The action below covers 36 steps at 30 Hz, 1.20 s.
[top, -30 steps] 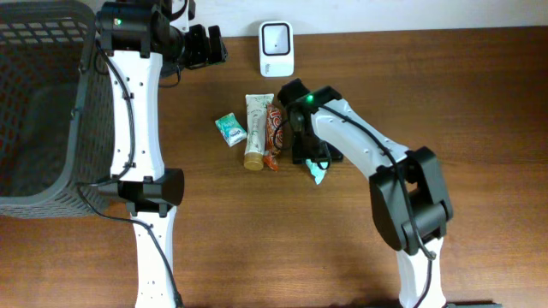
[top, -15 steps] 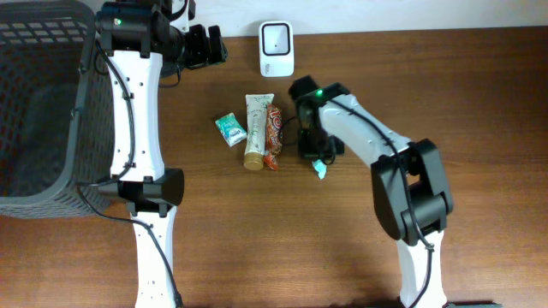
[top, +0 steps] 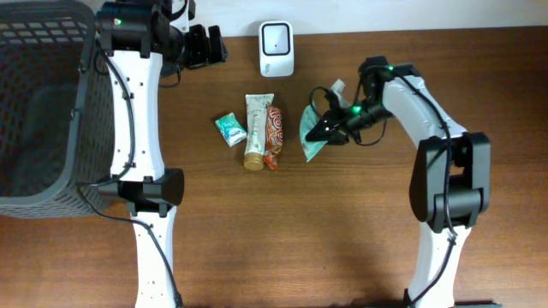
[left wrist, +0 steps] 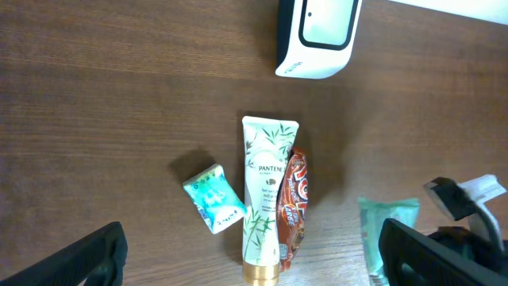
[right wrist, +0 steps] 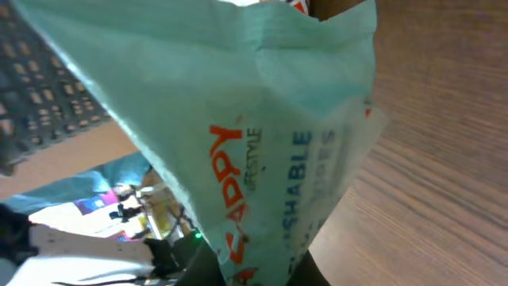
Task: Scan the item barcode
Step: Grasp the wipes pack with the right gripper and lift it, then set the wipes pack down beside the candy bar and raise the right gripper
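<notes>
R gripper (top: 325,131) is pinched tight on the teal pkt (top: 312,143), gripping it by one edge. The pkt sits on the robot side of the scanner (top: 276,49), a bit to its right and well apart from its window. L gripper (top: 214,44) is spread wide w/ nothing in it, just left of the scanner.

What we think could go wrong:
- The grip is a thin edge hold on a soft, floppy pkt. In the wrist view it droops and folds, so a quick swing toward the scanner could let it slip out or twist between the jaws.
- We can't tell where the barcode is; only brand print shows. If the code faces away from the scanner window or lies across a crease, no read. It prob needs a wrist roll, & that adds slip risk.
- The film looks glossy & wrinkled, so glare may spoil the scan even when it's aimed right.
- The tube (top: 255,128), snack bar (top: 273,133) & small green pkt (top: 230,129) lie on the robot side of the scanner, slightly to its left. A low, dangling pkt could drag over them & shove them about.
- L gripper is close to the scanner, so a wide approach by the R arm could crowd it.
</notes>
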Each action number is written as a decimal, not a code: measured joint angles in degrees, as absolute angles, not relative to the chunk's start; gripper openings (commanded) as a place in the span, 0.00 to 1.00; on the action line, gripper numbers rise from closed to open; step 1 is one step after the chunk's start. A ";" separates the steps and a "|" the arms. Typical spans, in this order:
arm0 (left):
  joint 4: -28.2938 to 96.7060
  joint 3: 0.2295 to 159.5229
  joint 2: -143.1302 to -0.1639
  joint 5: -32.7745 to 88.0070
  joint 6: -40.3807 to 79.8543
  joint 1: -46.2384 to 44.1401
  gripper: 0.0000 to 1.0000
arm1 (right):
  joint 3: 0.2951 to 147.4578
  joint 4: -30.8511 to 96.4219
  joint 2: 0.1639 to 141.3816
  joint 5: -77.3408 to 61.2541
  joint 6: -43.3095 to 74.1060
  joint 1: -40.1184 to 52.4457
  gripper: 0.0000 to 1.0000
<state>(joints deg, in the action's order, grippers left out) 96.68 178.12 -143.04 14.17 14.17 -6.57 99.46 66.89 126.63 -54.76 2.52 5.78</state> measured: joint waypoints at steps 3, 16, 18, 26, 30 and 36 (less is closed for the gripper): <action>96.66 178.12 -143.04 14.15 14.17 -6.57 0.99 | 92.51 62.04 126.72 -56.60 2.28 4.10 0.13; 96.64 178.12 -143.04 14.17 14.17 -6.57 0.99 | 98.35 77.95 127.37 -32.10 8.32 -2.07 0.72; 96.68 178.12 -143.04 14.17 14.17 -6.57 0.99 | 103.50 80.86 127.37 -29.63 7.25 -1.30 0.81; 96.66 178.12 -143.04 14.17 14.17 -6.57 0.99 | 105.47 78.81 127.35 -23.75 5.76 0.71 0.88; 96.68 178.12 -143.04 14.17 14.17 -6.57 0.99 | 103.09 75.55 127.35 -25.19 3.05 0.03 0.88; 96.71 178.12 -143.04 14.17 14.17 -6.57 0.99 | 96.23 68.10 127.37 -31.59 -0.25 0.05 0.76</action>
